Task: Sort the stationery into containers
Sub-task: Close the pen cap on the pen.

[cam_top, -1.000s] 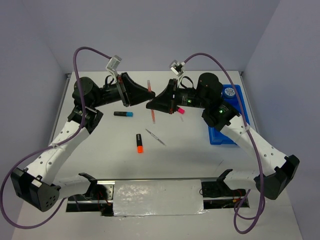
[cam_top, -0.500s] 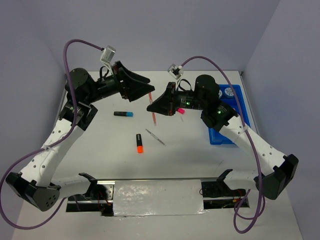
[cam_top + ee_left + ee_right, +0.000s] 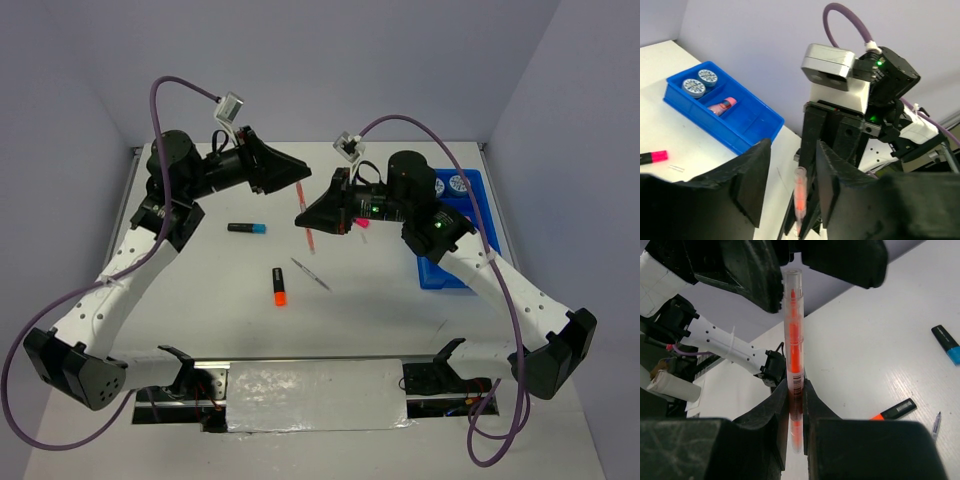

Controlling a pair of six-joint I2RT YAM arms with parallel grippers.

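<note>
Above the table's middle, the right pincer (image 3: 795, 390) clamps an orange-red pen (image 3: 792, 330) crosswise; the open left pincer (image 3: 792, 170) straddles its other end.

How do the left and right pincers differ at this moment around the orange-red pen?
The right pincer is shut on the orange-red pen; the left pincer is open, standing either side of it. The right pincer clamps farther down the barrel; the left pincer flanks its upper end. Both hang above the table.
</note>
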